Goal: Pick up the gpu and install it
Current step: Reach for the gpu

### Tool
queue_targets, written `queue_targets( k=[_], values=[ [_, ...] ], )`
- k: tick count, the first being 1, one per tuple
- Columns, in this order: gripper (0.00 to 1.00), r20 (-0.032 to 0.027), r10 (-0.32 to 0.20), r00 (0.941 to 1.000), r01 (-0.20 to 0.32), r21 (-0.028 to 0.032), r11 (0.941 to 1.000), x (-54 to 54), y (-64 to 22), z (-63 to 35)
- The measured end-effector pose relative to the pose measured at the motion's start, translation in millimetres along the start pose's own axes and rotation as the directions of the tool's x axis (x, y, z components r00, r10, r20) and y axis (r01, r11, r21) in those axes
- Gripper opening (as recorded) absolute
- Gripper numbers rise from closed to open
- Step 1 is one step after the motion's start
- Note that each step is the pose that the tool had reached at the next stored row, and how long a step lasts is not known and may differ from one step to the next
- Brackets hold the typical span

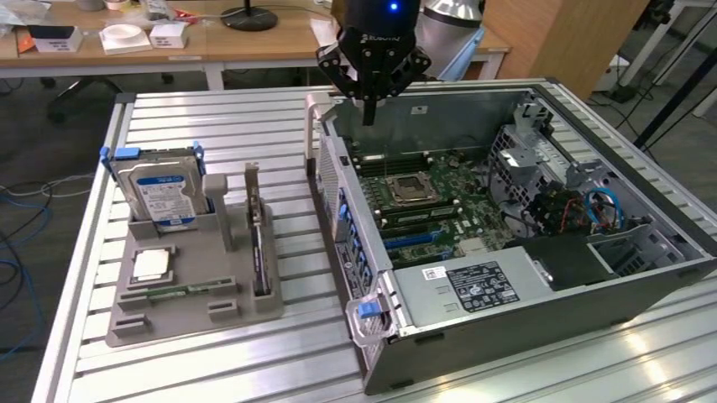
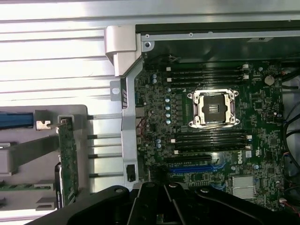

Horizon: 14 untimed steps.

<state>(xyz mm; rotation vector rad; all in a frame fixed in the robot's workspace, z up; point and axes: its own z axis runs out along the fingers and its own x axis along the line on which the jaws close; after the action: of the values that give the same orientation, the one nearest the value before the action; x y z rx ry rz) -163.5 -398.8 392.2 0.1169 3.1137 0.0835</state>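
We're at the very first step here, and the pick-up has not begun. The black robot hand (image 1: 368, 113) hangs above the back corner of the open grey metal computer case (image 1: 627, 277). Its fingers are pressed together to a point with nothing between them, so it carries nothing.

And the gpu (image 1: 260, 252)? That thin dark card with a grey metal bracket at one end stands on edge in a slot of the grey plastic parts tray (image 1: 224, 306). The tray lies on the ribbed aluminium table (image 1: 201, 117), on the exterior view's left of the case. Hand and card are well apart, with no contact at all. In the wrist view we catch the card's green edge near the case wall. Inside the case lies the green motherboard (image 2: 267, 108) with its long blue slot (image 2: 192, 169).

What does the pick call for, as we judge it? The fingers would have to part, and the hand would have to be over the tray, lined up along the card's narrow top edge. A tray upright stands just beside the card, so there's little room for a crooked approach.

The count:
- one gpu
- one boxy silver hard drive (image 1: 163, 193) with a blue-white label, upright in the tray
- one square processor chip (image 1: 151, 264) lying flat
- one narrow green memory stick (image 1: 180, 290)
- one tray, one case, one hand
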Motion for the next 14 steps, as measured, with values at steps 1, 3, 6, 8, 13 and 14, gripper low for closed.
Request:
queue_targets(
  k=[1,3,6,8,13,14],
  values=[
    [0.11,0.0000,0.000,1.0000,0.000,0.0000,1.0000,0.5,0.0,0.0],
    [0.11,0.0000,0.000,1.0000,0.000,0.0000,1.0000,1.5,-0.1,0.0],
    [0.11,0.0000,0.000,1.0000,0.000,0.0000,1.0000,3.0,-0.3,0.0],
    [0.11,0.0000,0.000,1.0000,0.000,0.0000,1.0000,4.0,-0.3,0.0],
    [0.11,0.0000,0.000,1.0000,0.000,0.0000,1.0000,5.5,-0.4,0.0],
    [0.11,0.0000,0.000,1.0000,0.000,0.0000,1.0000,5.7,-0.4,0.0]
  ],
)
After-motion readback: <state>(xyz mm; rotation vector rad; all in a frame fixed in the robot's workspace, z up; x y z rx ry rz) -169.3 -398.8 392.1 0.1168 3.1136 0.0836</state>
